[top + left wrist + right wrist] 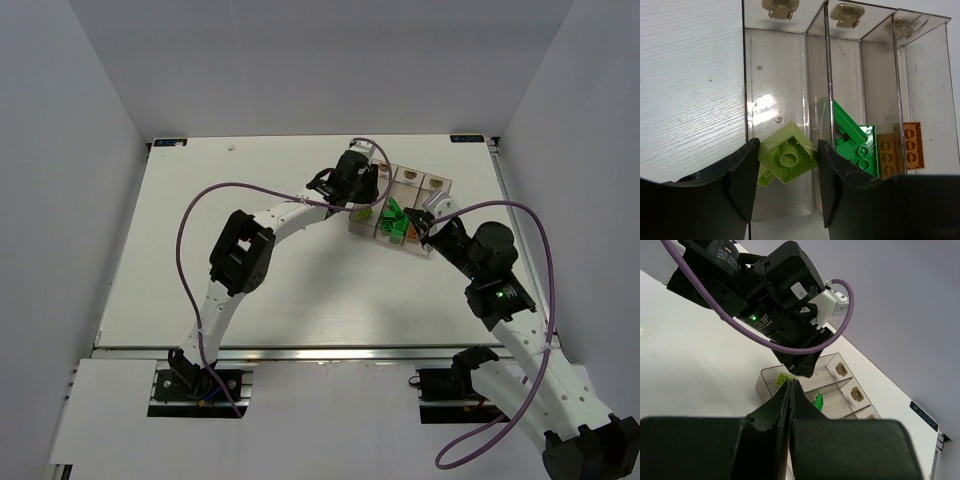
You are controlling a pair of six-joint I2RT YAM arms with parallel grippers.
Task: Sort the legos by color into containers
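The three joined clear containers stand at the back right of the table. My left gripper hangs over the left bin, its fingers opening at the corners of a tilted yellow-green lego just above a second yellow-green lego. Dark green legos lie in the middle bin and orange legos in the right bin. My right gripper is shut and empty high above the containers. In the right wrist view its tips point at the left bin's yellow-green lego.
The left arm's wrist fills the space above the containers in the right wrist view. Purple cables loop over the table. White walls enclose the table on three sides.
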